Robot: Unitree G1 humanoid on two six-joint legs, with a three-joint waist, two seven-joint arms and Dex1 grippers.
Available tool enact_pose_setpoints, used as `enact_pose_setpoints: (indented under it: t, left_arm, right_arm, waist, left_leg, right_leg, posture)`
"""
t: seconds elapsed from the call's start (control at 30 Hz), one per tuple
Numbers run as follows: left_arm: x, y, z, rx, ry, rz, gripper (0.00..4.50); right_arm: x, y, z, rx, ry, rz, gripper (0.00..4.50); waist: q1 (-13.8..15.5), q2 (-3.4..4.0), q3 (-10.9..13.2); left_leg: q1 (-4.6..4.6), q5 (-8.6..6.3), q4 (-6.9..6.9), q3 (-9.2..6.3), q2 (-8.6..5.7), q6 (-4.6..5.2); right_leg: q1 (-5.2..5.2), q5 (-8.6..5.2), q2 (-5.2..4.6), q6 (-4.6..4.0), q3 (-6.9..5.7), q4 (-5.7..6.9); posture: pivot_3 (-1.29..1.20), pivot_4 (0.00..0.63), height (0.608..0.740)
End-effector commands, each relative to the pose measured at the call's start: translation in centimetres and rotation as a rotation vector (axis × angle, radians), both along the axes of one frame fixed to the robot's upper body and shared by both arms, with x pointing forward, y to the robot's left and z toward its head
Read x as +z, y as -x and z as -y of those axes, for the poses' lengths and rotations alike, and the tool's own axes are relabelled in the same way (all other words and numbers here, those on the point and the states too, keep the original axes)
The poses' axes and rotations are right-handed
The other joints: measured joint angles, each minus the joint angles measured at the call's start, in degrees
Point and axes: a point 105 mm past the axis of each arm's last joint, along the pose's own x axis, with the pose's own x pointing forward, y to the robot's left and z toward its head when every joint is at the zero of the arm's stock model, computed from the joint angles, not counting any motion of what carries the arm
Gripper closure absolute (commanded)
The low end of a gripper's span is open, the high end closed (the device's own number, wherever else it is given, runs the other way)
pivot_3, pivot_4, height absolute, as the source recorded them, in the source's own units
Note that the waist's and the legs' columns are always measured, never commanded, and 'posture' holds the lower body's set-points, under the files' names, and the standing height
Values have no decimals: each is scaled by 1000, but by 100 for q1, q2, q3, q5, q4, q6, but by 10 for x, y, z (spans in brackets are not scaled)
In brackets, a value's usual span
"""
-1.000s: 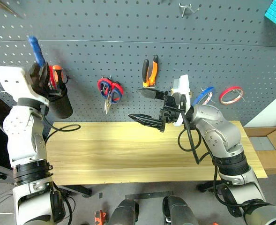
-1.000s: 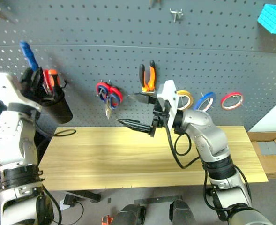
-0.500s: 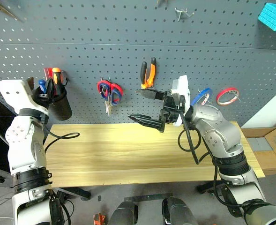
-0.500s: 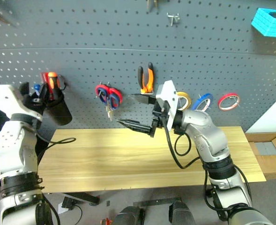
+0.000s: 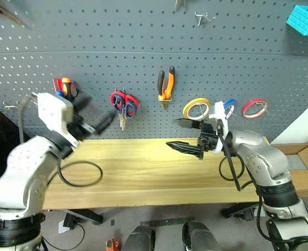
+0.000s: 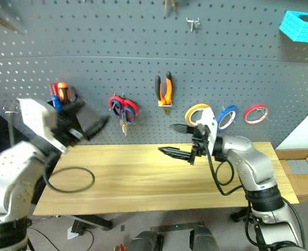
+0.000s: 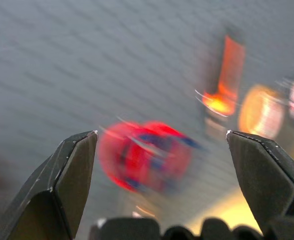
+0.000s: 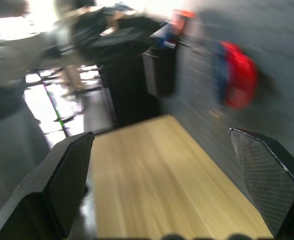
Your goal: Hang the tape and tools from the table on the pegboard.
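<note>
Your left gripper (image 5: 99,120) has left the screwdriver (image 5: 57,93) in the black cup at left and spread empty. On the pegboard (image 5: 143,31) hang scissors (image 5: 123,102), pliers (image 5: 166,83) and blue tape (image 6: 227,116); the table (image 5: 143,172) is bare. Your right gripper (image 5: 181,133) gapes empty at centre.

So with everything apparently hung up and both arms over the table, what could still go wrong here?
The left gripper, open, hangs close to the scissors on the pegboard; a swing toward the board could knock them off their hook. The right gripper, open, is below the yellow roll and blue tape; lifting carelessly might snag them. The left arm's black cable loop over the table could catch.
</note>
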Motion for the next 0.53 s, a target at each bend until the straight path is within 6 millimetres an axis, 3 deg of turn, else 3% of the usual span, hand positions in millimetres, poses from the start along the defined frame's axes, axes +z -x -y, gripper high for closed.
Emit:
enact_pose_setpoints:
  t: [0.03, 0.13, 0.2, 0.3, 0.43, 0.53]
  left_arm:
    - [-18, -3, -14, 129, 52, -26, 80]
    - [-53, -8, -18, 214, 41, -84, 80]
    - [-69, -10, -24, 251, 46, -118, 80]
    - [-78, -13, -35, 285, 58, -125, 80]
    - [-97, -14, -53, 341, 37, -149, 80]
    - [-98, -14, -64, 406, 11, -118, 80]
  right_arm:
    - [-5, -22, 24, -275, -63, 43, 0]
    - [-29, -50, 60, -618, -37, 60, 0]
    - [-37, -49, 65, -641, -50, 32, 0]
    - [-55, -45, 78, -642, -33, -30, 0]
    - [-89, -36, 104, -676, 71, -104, 0]
    - [-105, -37, 130, -788, 98, -118, 0]
  waist:
    - [-11, 6, -26]
    - [-7, 24, -78]
    - [3, 28, -110]
    - [15, 28, -176]
    - [8, 47, -319]
    - [-5, 53, -375]
  left_leg:
    - [10, 0, -2, 2, 3, 0]
    - [57, -5, -4, 8, 2, 7]
    - [93, -9, -5, 16, -5, 12]
    - [107, -17, -3, 23, -2, 27]
    - [133, -23, -5, 25, 4, 35]
    - [146, -31, -5, 29, 9, 39]
  right_leg:
    - [6, 0, 2, 0, 2, 0]
    - [59, 0, 4, 1, 2, -11]
    - [92, 0, 5, 1, -3, -13]
    - [98, 0, 28, 3, 0, -14]
    - [132, -1, 37, 3, 0, -22]
    - [148, -2, 40, 5, 3, -27]
  posture:
    - [-21, 85, 740]
    - [-51, 67, 740]
    - [-63, 55, 740]
    - [-71, 41, 740]
    - [-77, 16, 740]
    - [-71, 13, 740]
